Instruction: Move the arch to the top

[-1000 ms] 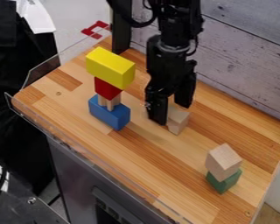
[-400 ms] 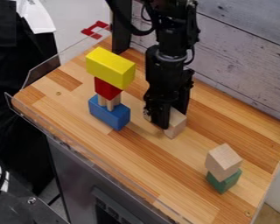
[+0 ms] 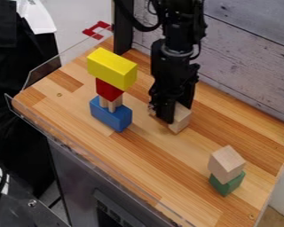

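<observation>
From where I sit at the controls, the tool [image 3: 175,111] hangs down near the middle of the frame, its 2 fingers closed in on the pale wooden arch [image 3: 180,121], so I have the arch in its grip. The near finger stands in front of the arch and hides much of it; what I can make out is mainly the end just to the right of that finger. Whether its underside touches the table [image 3: 145,153] I cannot tell. To the left of the tool, and apart from it, I see a stack on the table: a blue block [image 3: 110,116] at the bottom, 2 pale wooden pegs [image 3: 114,105] upright on it, a red block [image 3: 108,90] on the pegs, and a long yellow block [image 3: 111,68] lying across the top. Toward the lower right of the frame, a green block [image 3: 228,183] sits on the table with a pale wooden block [image 3: 226,163] on top of it. A clear rim [image 3: 42,74] runs along the left of the table, and a weathered plank wall [image 3: 245,53] rises behind it at the upper right. Beyond the table at the upper left I see a red piece [image 3: 96,30].
</observation>
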Controlling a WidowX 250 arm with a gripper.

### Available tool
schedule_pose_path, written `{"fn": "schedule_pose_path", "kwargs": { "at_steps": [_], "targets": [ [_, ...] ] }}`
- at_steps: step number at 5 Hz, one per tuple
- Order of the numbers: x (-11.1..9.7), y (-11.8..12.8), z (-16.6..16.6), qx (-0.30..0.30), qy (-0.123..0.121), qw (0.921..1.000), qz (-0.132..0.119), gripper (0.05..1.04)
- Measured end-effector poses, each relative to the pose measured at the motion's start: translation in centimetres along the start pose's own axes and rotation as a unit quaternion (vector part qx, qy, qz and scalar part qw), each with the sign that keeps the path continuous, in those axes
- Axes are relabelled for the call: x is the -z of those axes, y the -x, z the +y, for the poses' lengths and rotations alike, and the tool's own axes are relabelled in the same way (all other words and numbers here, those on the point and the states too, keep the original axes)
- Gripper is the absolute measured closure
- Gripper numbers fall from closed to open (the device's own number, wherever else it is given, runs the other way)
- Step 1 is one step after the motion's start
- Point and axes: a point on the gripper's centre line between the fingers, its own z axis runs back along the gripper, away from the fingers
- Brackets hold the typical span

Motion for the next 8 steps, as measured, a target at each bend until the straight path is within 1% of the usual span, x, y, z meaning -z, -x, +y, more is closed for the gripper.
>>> {"fn": "schedule_pose_path", "kwargs": {
  "at_steps": [1,2,3,4,5,6,7,8],
  "targets": [
    [-0.6,1.4,-1.7,-0.008,0.032,0.9995,0.003,0.518],
    [-1.2,2.8,-3.3,-0.008,0.052,0.9986,0.008,0.518],
    [0.0,3.6,-3.3,-0.013,0.039,0.9991,0.011,0.518],
    [0.8,4.2,-3.3,-0.023,0.035,0.9989,0.022,0.518],
    [1.2,4.4,-3.6,-0.028,0.029,0.9988,0.027,0.518],
    [1.3,4.7,-3.7,-0.037,0.034,0.9981,0.036,0.467],
    [2.1,4.5,-3.0,-0.038,0.013,0.9987,0.032,0.167],
    [1.1,3.9,-3.2,-0.011,0.002,0.9999,0.008,0.081]
  ]
}}
